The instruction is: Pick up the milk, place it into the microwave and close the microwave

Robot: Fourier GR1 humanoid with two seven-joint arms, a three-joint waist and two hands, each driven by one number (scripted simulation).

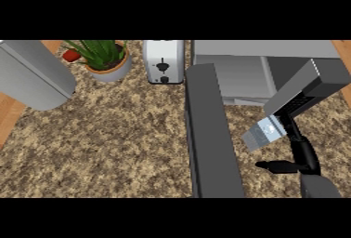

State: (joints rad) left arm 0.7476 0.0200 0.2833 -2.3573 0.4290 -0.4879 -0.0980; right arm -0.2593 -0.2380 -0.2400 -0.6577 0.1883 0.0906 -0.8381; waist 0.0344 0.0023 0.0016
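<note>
Reaching for the milk [264, 133] in front of the microwave [237, 74], the right hand [296, 160] has its fingers open beside the carton, thumb jutting out to the side. The carton stands just ahead of the fingertips, in front of the oven's open mouth, with the open door [211, 135] standing edge-on just beside the thumb. I'd judge it a light, stiff box with smooth, somewhat slippery sides, best gripped across its flat faces. Beyond the fingers the cavity shows nothing inside that I can make out. Far off, a plant pot [107, 67] holds green leaves. No left hand in sight.
</note>
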